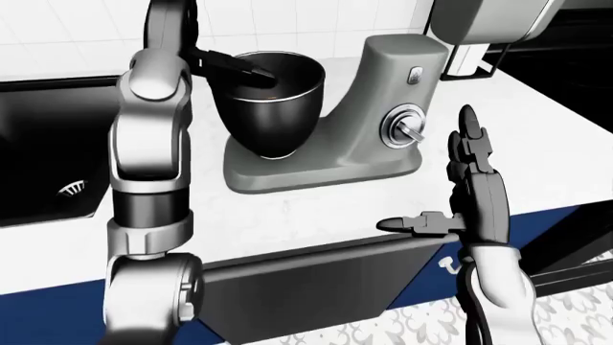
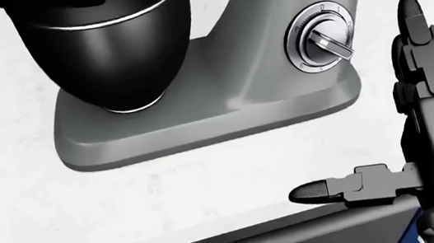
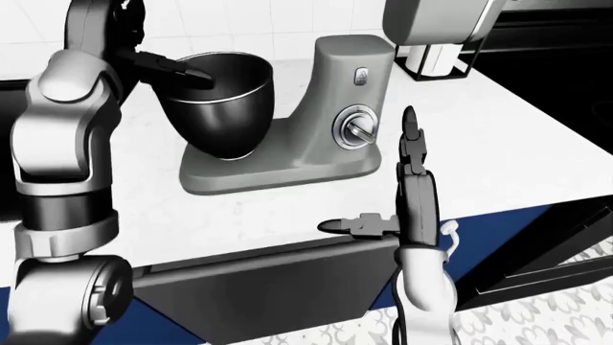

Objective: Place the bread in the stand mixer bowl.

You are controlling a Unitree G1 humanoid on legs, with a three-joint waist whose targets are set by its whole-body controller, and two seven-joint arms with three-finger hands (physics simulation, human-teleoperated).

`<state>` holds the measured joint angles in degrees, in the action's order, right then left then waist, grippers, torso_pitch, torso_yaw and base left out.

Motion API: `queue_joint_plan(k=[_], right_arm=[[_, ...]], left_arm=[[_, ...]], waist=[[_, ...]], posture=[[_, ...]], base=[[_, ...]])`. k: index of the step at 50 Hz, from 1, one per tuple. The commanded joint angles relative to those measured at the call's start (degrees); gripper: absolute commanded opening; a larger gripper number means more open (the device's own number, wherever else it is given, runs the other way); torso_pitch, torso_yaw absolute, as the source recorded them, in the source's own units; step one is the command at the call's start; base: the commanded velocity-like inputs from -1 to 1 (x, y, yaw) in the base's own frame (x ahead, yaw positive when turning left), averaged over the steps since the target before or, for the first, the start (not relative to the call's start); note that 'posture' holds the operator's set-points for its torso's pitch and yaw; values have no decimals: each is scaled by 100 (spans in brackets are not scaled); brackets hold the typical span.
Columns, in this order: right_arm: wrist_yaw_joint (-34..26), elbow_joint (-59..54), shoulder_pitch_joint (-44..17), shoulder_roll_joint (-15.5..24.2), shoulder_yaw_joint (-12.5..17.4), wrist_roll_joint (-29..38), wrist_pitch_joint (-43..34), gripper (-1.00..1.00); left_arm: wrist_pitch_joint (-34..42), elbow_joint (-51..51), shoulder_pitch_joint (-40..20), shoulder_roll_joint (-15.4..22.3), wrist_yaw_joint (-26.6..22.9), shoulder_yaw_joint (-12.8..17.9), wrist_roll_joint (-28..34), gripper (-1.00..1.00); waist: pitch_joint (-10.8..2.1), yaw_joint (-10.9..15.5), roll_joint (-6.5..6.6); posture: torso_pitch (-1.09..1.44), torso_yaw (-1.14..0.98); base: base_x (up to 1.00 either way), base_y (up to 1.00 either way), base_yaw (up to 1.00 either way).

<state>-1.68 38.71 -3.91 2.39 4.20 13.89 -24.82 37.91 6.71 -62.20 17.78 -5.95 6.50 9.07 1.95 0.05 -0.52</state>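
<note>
The grey stand mixer (image 1: 388,75) stands on the white counter (image 1: 316,208), its dark metal bowl (image 1: 273,118) on the base at the left. My left arm is raised, and the left hand (image 1: 241,68) reaches over the bowl's left rim with straight black fingers (image 3: 177,70) and nothing held between them. No bread shows in any view, and the bowl's inside is dark. My right hand (image 1: 428,171) stands open and upright to the right of the mixer's speed knob (image 2: 323,37), thumb pointing left, touching nothing.
A black sink (image 1: 48,144) lies left of the mixer. The mixer's tilted head (image 1: 484,25) hangs at the top right. A grey panel (image 1: 316,280) runs under the counter edge. A black wire stand (image 3: 431,65) sits beyond the mixer.
</note>
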Motion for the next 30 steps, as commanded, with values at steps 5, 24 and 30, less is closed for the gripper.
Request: queue_joint_plan(k=[5,24,30], right_arm=[[30,163,-110,28,35,4,188,100],[37,173,-112,27,40,-6,183,100],[41,218,-96,15,17,7,153,100]], left_arm=[[30,-549,22,185,-27,122,-26,100],[426,-1571,790,551,-18,438,-308,100],[582,-1904,990,624,-16,521,-390,100]], waist=[[-138,-5,16],[-144,-20,62],[-141,-25,75]], posture=[[0,0],[0,0],[0,0]], base=[[0,0,0],[0,0,0],[0,0,0]])
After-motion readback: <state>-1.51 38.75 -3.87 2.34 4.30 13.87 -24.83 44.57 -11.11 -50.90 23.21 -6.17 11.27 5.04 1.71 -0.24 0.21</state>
